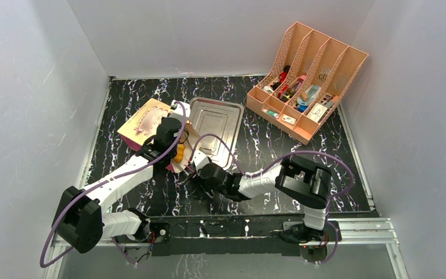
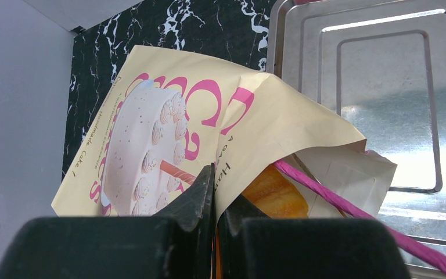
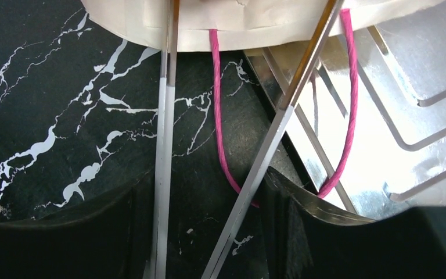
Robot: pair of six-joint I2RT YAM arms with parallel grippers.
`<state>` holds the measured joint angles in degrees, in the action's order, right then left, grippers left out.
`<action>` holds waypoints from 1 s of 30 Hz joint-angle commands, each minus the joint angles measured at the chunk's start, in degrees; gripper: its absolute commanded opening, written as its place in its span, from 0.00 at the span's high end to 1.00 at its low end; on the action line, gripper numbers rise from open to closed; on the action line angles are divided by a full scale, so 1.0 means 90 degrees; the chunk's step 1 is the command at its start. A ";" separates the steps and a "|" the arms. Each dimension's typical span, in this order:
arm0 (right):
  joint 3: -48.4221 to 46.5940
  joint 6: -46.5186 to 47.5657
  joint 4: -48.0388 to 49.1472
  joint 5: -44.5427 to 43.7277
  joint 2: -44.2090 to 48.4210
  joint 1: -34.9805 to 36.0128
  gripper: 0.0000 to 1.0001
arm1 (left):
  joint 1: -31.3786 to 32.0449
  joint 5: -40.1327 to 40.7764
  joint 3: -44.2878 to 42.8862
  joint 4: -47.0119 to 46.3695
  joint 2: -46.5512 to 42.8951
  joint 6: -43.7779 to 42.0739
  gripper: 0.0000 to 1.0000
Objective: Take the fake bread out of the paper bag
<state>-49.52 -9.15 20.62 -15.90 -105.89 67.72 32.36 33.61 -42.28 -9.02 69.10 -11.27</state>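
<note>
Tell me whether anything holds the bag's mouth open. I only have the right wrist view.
Observer: Yes. The left claw is shut on the top lip of the bag, as the left wrist view shows.
Operator: Say whether any bread shows.
Observer: One golden piece of bread sits just inside the mouth, beside the pink handle.
Operator: Name what else is on the table besides the tray.
Observer: The top view shows a peach rack at the far right corner, well apart from the bag.
</note>
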 commanded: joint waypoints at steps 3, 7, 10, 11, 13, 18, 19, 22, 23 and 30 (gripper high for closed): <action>0.0369 -0.0194 0.0311 -0.0071 0.0552 -0.0023 0.45 | -0.0039 0.0123 -0.0143 -0.0075 0.0018 0.0090 1.00; 0.0488 -0.0245 0.0281 -0.0044 0.0868 -0.0025 0.48 | -0.0036 0.0148 -0.0183 -0.0045 0.0030 0.0083 1.00; 0.0525 -0.0255 0.0202 -0.0028 0.1034 -0.0025 0.49 | -0.0041 0.0162 -0.0201 -0.0019 0.0022 0.0078 1.00; 0.0538 -0.0263 0.0174 -0.0016 0.1091 -0.0025 0.50 | -0.0032 0.0163 -0.0204 -0.0022 0.0020 0.0076 1.00; 0.0576 -0.0307 0.0119 0.0027 0.1221 -0.0025 0.50 | -0.0032 0.0171 -0.0218 -0.0005 0.0018 0.0065 1.00; 0.0668 -0.0408 -0.0039 0.0228 0.1537 -0.0018 0.52 | -0.0032 0.0160 -0.0277 0.0034 0.0037 0.0065 1.00; 0.0706 -0.0441 -0.0040 0.0233 0.1588 -0.0008 0.52 | -0.0040 0.0162 -0.0282 0.0035 0.0039 0.0068 1.00; 0.0764 -0.0510 -0.0092 0.0196 0.1733 0.0054 0.52 | -0.0040 0.0167 -0.0290 0.0053 0.0039 0.0064 1.00; 0.0765 -0.0527 -0.0112 0.0174 0.1765 0.0083 0.52 | -0.0032 0.0163 -0.0300 0.0059 0.0038 0.0061 1.00; 0.0606 -0.0539 -0.0315 -0.0003 0.1929 0.0237 0.52 | -0.0026 0.0163 -0.0347 0.0157 0.0001 0.0104 1.00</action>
<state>-42.28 -13.63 16.08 -14.37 -91.85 68.95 32.36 33.69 -42.92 -8.58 69.71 -11.25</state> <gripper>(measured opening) 0.483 0.009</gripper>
